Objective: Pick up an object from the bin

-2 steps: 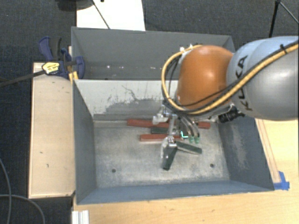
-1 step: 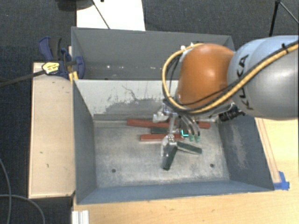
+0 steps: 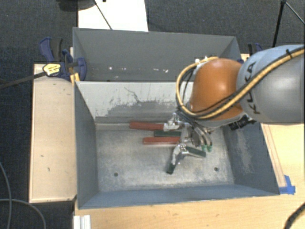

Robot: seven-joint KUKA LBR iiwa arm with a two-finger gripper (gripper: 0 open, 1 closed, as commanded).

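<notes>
My gripper (image 3: 172, 163) reaches down from under the orange wrist cover into the middle of the bin, right of centre. Just to its left lies a tool with two red handles (image 3: 145, 126), pointing left across the bin floor, its metal head (image 3: 171, 124) close under the wrist. A dark green piece (image 3: 165, 133) lies between the two handles. Another green piece (image 3: 203, 150) shows right beside the gripper, partly hidden by it. I cannot tell whether the gripper touches any of these.
The arm and its orange cover with looping cables hang over the bin's right half and hide the floor beneath. The left part of the bin floor is bare grey metal with sloping walls around it.
</notes>
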